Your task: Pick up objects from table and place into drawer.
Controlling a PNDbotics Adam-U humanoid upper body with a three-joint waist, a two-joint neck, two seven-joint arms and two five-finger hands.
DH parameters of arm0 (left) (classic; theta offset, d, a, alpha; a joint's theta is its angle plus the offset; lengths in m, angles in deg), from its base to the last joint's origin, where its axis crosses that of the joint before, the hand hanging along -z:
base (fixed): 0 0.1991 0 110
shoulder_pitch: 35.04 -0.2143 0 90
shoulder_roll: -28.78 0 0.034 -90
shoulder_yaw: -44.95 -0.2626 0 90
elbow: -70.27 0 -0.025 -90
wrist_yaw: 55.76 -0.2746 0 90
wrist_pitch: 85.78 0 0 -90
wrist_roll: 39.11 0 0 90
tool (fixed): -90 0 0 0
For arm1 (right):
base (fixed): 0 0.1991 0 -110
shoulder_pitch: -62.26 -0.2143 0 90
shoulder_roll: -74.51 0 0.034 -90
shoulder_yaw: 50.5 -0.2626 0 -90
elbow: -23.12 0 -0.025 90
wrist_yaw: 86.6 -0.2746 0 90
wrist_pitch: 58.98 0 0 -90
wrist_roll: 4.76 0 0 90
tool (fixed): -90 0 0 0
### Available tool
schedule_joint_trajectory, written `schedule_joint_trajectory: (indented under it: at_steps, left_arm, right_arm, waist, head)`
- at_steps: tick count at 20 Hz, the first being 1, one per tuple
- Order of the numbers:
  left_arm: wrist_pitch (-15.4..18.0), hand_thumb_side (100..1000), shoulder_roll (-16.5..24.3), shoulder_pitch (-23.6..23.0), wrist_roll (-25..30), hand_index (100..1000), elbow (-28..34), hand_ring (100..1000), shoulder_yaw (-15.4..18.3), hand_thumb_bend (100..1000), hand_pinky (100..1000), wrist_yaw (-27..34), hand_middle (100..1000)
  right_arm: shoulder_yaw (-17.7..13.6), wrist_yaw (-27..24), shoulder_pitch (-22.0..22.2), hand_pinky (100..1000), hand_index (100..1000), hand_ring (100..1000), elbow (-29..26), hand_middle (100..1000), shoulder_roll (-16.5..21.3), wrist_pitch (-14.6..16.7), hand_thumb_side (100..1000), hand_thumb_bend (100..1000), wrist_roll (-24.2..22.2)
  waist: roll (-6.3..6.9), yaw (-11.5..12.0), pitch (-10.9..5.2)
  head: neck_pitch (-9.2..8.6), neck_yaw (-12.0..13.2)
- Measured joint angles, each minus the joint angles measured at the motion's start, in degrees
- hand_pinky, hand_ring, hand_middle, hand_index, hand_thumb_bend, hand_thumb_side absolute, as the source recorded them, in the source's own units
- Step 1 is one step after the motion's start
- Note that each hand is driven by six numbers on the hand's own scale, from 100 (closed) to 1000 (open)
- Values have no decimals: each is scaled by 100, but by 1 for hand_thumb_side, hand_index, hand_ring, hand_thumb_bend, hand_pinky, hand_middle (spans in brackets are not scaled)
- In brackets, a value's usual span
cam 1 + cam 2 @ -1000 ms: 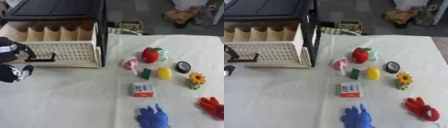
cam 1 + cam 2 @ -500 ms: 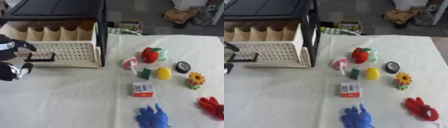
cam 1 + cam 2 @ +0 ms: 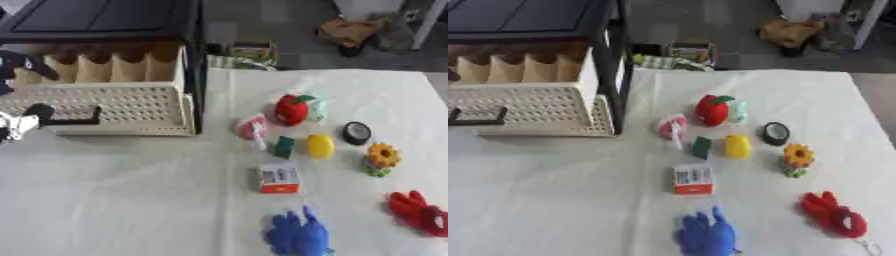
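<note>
Standing pulled out at the far left, the cream drawer (image 3: 105,105) shows its dividers, ready for filling. By its dark handle (image 3: 74,118) sits the left hand (image 3: 19,125); whether its fingers pinch the handle I cannot tell. Right of it, untouched: blue toy (image 3: 297,234), red toy (image 3: 418,212), small box (image 3: 279,178), apple (image 3: 291,109), yellow piece (image 3: 320,146).

At the left edge of the left eye view, the black-and-silver left hand (image 3: 19,95) is cut off, its fingers too blurred to read. In the right eye view, the red toy (image 3: 831,214) trails a pale, indistinct bit at lower right.
</note>
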Motion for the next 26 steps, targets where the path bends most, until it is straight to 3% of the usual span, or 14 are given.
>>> schedule_joint_trajectory:
  at_steps: [7,10,12,16,20,23,25,26]
  left_arm:
    - [147,408,-53,23,-507,898,9,100,339,105,100,385,100]
    - [85,408,-75,23,-748,820,9,100,408,105,100,501,100]
    - [30,346,-99,23,-1109,815,10,100,474,100,100,659,100]
    - [86,253,-254,8,-2553,863,10,100,580,100,100,1168,100]
    - [332,246,-459,-137,-4173,878,10,100,587,100,100,1591,100]
    - [506,256,-622,-245,-5097,876,11,100,583,100,100,1798,100]
    - [602,261,-718,-293,-5508,868,11,100,563,100,100,1878,100]
    - [648,223,-772,-304,-5654,865,11,100,540,100,100,1903,100]
  right_arm:
    - [-22,0,31,820,876,870,0,867,0,-30,1000,100,28]
    - [-33,1,32,820,876,871,0,868,0,-33,1000,100,32]
    - [-33,8,32,821,876,871,0,868,0,-47,1000,113,25]
    - [-30,28,29,822,870,871,0,862,19,-173,1000,217,-127]
    - [60,42,-59,826,865,871,0,847,216,-342,1000,333,-527]
    - [179,55,-195,837,867,880,0,845,431,-407,991,407,-943]
    - [284,58,-310,848,887,885,0,839,568,-417,918,422,-1304]
    - [340,50,-377,856,903,891,-1,836,627,-412,848,439,-1520]
  waist:
    - [-6,29,-24]
    - [-14,29,-54]
    - [-18,27,-61]
    - [-39,-10,-93]
    - [-45,-36,-111]
    - [-44,-47,-152]
    - [-44,-53,-173]
    - [-44,-56,-185]
  head:
    - [0,-97]
    - [0,-124]
    - [4,-180]
    - [103,-287]
    - [173,-308]
    - [230,-308]
    - [297,-305]
    - [329,-300]
